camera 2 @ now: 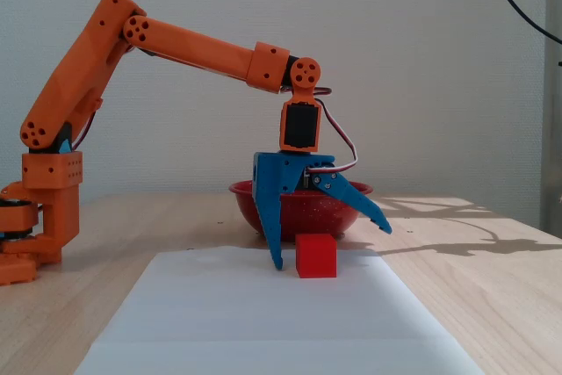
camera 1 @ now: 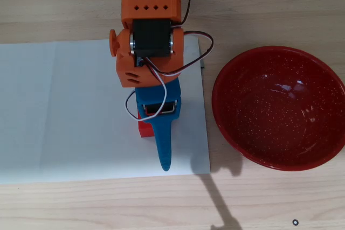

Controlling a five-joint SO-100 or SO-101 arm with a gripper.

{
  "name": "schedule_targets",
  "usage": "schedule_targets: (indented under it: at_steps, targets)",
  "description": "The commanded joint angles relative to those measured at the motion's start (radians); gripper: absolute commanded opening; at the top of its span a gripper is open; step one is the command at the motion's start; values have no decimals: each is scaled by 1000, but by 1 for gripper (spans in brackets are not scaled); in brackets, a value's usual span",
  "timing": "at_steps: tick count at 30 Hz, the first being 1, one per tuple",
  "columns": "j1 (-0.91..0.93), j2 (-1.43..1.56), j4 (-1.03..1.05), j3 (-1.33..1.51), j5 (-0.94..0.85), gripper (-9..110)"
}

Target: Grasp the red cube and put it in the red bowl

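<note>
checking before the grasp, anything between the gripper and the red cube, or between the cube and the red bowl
Nothing visible. The open gripper already straddles the red cube on the white paper. Between cube and red bowl, the overhead view shows only bare paper and wooden table.

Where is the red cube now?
In the fixed view the red cube sits on the white paper, between the open gripper's fingers, in front of the red bowl.
</note>
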Motion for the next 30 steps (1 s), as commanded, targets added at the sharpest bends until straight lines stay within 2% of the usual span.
schedule_targets:
  at_steps: [1,30]
  targets:
    - [3,57,-3,-140,-15,66]
    - [-80,9,92,-259,26,66]
